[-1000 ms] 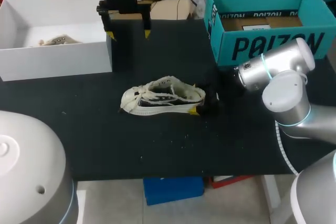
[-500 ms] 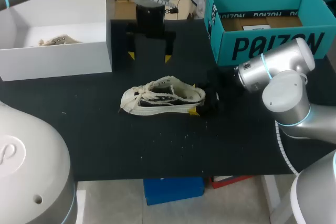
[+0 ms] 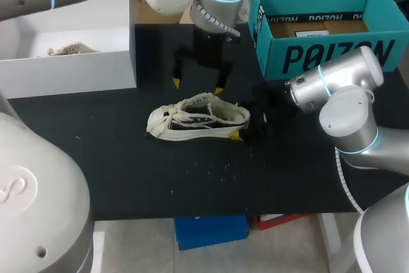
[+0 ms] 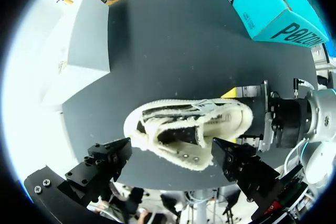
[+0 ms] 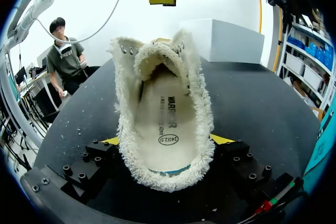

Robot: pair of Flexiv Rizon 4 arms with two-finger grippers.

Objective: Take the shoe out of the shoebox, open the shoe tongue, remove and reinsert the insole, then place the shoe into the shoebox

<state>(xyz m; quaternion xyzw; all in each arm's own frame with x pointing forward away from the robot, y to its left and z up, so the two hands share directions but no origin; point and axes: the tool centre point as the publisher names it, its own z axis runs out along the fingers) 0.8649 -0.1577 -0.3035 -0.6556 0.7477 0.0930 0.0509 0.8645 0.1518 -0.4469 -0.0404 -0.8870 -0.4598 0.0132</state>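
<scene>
Black table (image 3: 128, 177) — right gripper (image 3: 238, 119) clamps the sneaker (image 3: 192, 119) at its heel; left gripper (image 3: 197, 87) hangs wide above — a misjudged descent could knock it loose.

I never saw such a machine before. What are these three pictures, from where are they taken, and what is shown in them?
This is a robot with two arms at a black table. One picture looks down from above; the two round ones come from a camera on each wrist. A cream shoe lies on the table. The right gripper grips its heel between yellow-tipped fingers. The left gripper hangs open above it. Behind stand a white box, holding a second shoe, and a teal box.
</scene>
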